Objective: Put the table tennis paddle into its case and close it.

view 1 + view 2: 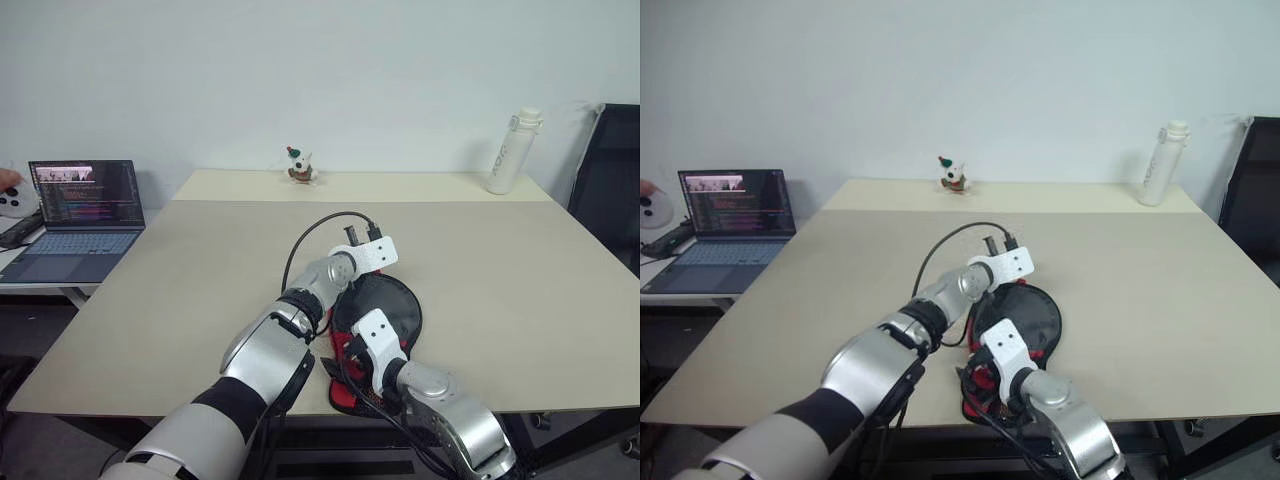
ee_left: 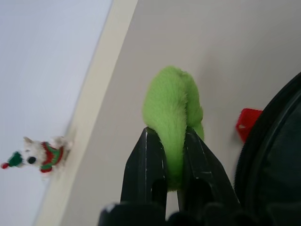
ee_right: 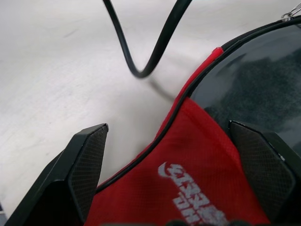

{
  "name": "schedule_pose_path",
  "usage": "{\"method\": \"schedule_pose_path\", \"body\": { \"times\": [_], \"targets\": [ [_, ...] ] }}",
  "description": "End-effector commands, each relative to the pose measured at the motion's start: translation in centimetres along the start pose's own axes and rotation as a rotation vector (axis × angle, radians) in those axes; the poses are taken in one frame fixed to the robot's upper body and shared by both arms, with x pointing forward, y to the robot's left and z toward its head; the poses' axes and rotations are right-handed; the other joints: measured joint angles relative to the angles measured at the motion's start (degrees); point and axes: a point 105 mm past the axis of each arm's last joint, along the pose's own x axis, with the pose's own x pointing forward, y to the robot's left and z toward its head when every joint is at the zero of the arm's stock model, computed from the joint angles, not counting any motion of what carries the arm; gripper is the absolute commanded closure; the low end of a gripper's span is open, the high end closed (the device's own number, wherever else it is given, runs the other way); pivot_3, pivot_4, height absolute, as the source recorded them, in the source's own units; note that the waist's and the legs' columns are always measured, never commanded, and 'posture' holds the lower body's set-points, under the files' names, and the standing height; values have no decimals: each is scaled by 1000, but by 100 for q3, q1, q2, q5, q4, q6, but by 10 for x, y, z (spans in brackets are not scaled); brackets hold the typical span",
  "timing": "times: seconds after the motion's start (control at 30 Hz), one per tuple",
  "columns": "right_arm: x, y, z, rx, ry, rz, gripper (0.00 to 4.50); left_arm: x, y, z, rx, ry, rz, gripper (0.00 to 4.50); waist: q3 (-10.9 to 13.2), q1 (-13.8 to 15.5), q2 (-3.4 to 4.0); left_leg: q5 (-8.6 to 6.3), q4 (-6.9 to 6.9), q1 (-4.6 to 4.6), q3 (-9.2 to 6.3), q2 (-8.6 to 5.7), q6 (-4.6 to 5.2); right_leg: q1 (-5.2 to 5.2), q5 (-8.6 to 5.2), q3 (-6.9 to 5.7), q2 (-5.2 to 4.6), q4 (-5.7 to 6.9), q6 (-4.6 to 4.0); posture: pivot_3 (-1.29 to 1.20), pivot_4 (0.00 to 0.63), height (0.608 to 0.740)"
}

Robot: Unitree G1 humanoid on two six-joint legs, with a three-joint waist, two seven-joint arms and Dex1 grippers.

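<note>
Laptop (image 1: 85, 215) sits far left on a side desk, small plush dog (image 1: 298, 165) at the table's (image 1: 520, 300) far edge. Left gripper (image 2: 167, 141) is clenched on a fuzzy green thing (image 2: 173, 106), just past the case's (image 1: 395, 305) far edge. Case lies near-center w/ red end nearest, right gripper (image 3: 181, 174) spread wide over that red part, not gripping; white bottle (image 1: 512, 152) far right.

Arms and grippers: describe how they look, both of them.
Both arms are silver-grey metal with black joint sections. Each wrist carries a white perforated bracket. Black cables loop from the wrists. The left gripper and right gripper each have two black fingers, the right's pads textured.
</note>
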Motion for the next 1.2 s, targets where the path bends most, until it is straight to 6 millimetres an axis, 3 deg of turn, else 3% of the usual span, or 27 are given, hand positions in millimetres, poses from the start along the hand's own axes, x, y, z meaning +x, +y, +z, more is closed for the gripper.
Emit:
{"method": "schedule_pose_path", "body": {
  "times": [0.03, 0.37, 0.6, 0.83, 1.2],
  "targets": [
    [-2, 21, -70, 113, 285, 65, 0, -1, 35, 34, 90, -98, 114, 4500, -1, -1, 0, -1, 0, -1, 0, 0, -1, 0, 0, 0, 0, -3, 0, 0, 150, 740],
    [-5, 24, -71, 115, 295, 61, 0, 0, 35, 38, 209, -99, 125, 4500, -1, 0, 0, -2, -1, -13, -7, 0, -3, -2, 0, -10, 0, -16, 0, 0, 150, 740],
    [-3, 24, -71, 112, 295, 59, 0, 2, 15, 55, 188, -158, 47, 4500, -1, 3, 1, -2, 1, -19, -13, 0, -3, -3, 0, -19, -1, -19, 0, 0, 150, 740],
    [-1, 21, -69, 109, 288, 54, 0, 3, 0, 55, 133, -155, -44, 4500, -14, 2, 2, -2, 1, -19, -15, 0, -3, -2, 0, -22, 0, -18, 0, 0, 150, 740],
    [5, 16, -65, 94, 277, 55, 0, 1, -39, 42, 67, -161, -204, 711, -73, -17, 4, -2, 2, -14, -15, 3, -2, 0, 0, -22, 1, -14, 0, 0, 150, 740]
  ]
}}
